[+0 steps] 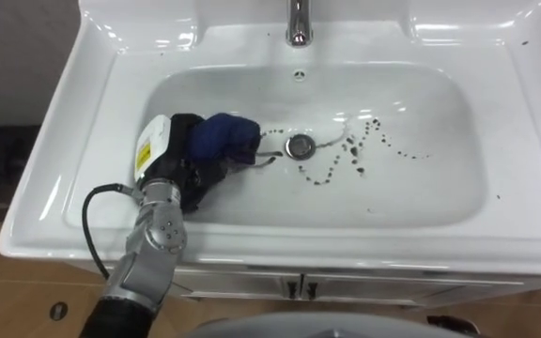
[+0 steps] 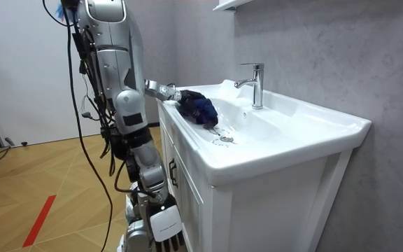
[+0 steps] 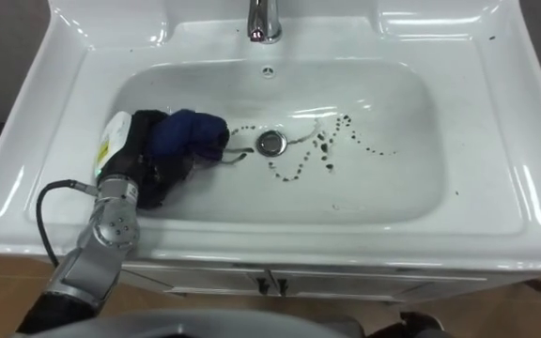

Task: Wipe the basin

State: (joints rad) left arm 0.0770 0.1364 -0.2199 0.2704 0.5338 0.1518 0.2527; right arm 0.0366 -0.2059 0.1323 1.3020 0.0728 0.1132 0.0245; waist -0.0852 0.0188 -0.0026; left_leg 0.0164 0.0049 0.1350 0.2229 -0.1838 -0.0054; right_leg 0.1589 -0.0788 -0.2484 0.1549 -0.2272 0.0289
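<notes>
The white basin (image 1: pixel 252 202) has a chrome drain (image 1: pixel 300 145) at its middle. A trail of dark spots (image 1: pixel 360 150) runs from the drain to the right across the bottom. My left hand (image 1: pixel 181 160) is down in the left half of the bowl, its fingers curled round a bunched dark blue cloth (image 1: pixel 224 136). The cloth rests on the basin floor just left of the drain. In the room view the same left hand (image 2: pixel 180 96) and blue cloth (image 2: pixel 201 108) reach over the basin's front rim. My right hand (image 2: pixel 164 227) hangs at my side with its fingers relaxed.
A chrome tap (image 1: pixel 297 23) stands at the back rim, with an overflow hole (image 1: pixel 299 74) below it. Cabinet doors with dark handles (image 1: pixel 299 286) sit under the basin. I stand at its front; a grey wall (image 2: pixel 313 42) is behind it.
</notes>
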